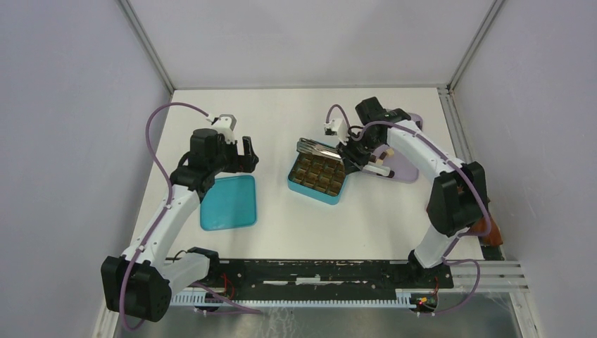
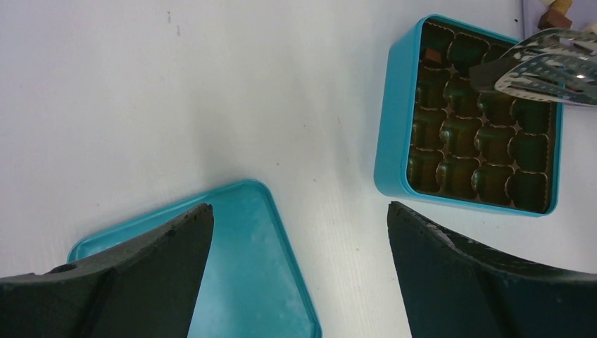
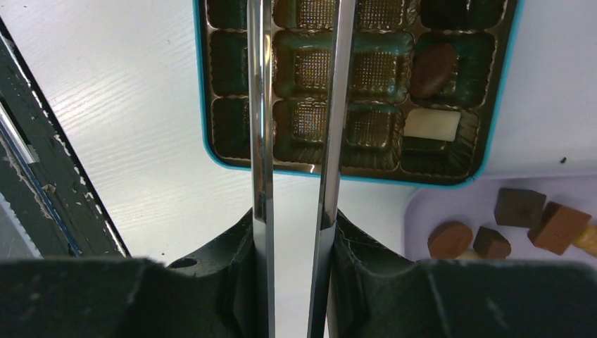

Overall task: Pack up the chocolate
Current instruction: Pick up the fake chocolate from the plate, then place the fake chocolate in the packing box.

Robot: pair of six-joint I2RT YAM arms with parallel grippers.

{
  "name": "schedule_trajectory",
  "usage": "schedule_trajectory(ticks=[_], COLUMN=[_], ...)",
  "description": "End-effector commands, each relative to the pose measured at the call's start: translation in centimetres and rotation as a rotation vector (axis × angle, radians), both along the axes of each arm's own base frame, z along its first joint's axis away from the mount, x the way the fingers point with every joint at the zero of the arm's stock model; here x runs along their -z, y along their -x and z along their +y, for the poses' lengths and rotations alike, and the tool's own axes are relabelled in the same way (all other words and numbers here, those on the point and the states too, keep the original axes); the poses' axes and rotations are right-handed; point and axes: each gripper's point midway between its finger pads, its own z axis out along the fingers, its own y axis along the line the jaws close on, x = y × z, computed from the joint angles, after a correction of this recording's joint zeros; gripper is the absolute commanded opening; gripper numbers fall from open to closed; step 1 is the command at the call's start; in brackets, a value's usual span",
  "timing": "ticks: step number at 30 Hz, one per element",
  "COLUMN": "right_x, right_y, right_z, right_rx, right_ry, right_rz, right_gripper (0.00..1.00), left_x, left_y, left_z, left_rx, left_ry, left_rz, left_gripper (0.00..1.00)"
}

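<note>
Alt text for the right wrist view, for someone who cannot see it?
The right gripper holds metal tongs over the open teal box, which holds a brown chocolate and a white chocolate. Several loose pieces lie on a lilac plate beside it.

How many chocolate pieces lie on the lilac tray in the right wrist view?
4 whole: a round brown piece, a small dark piece beside it, a dark block behind, a reddish-brown block rightmost. A pale fifth piece is cut off at the edge; more may be hidden.
</note>
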Motion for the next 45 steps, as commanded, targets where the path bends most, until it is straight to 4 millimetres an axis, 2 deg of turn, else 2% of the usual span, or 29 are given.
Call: schedule_trajectory(ticks=[1,17,21,29,36,41,45], right_x=[1.8,4.8,5.3,5.4,5.6,5.3,4.7], right_y=[-1.0,-1.3,-1.3,-1.6,-1.7,-1.8,-1.8], right_z=[0.8,0.2,0.2,0.4,0.3,0.4,0.6], right_rx=[0.001,0.030,0.029,0.029,0.029,0.029,0.026], right_ry=[0.026,0.130,0.140,0.148,0.155,0.150,0.136], right_rz=[-0.002,0.020,0.028,0.029,0.029,0.022,0.015], right_gripper=[0.00,0.02,0.07,0.25,0.37,0.43,0.44], left_x=[-0.8,-0.9,-0.9,-0.8,-0.9,-0.9,-0.9], left_y=[-0.6,-0.5,-0.5,-0.5,-0.5,-0.5,-0.5], left_z=[0.5,0.1,0.0,-0.1,0.1,0.0,0.0], left_rx=[0.012,0.036,0.038,0.040,0.036,0.037,0.037], left_ry=[-0.047,-0.033,-0.032,-0.031,-0.033,-0.032,-0.033], left_rz=[-0.061,-0.060,-0.060,-0.057,-0.058,-0.058,-0.059], left_gripper=[0.98,0.98,0.98,0.98,0.98,0.98,0.98])
